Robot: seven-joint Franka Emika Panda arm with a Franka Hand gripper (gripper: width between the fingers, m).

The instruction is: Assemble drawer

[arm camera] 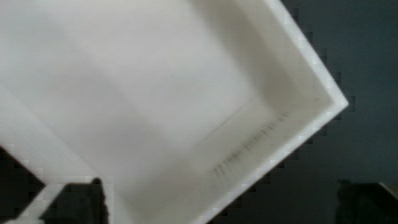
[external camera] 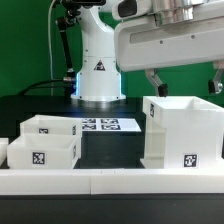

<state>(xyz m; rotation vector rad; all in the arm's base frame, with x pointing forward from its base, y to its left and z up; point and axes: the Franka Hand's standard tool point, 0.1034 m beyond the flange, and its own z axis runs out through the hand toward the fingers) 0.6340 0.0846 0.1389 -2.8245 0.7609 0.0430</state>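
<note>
The drawer's tall white shell (external camera: 182, 132) stands upright at the exterior view's right, with a tag low on its front. Two small open-topped trays (external camera: 50, 127) (external camera: 40, 152) sit at the exterior view's left, each tagged. My gripper (external camera: 183, 86) hangs just above the shell's open top, its jaws spread wide and empty. In the wrist view the shell (arm camera: 160, 90) fills most of the picture, seen from above. My dark fingertips (arm camera: 64, 204) show on either side of the gripper (arm camera: 217, 206), clear of the shell.
A long low white rail (external camera: 110, 182) runs along the table's front edge. The marker board (external camera: 110, 125) lies flat behind the trays, in front of the arm's white base (external camera: 98, 80). A green wall is behind.
</note>
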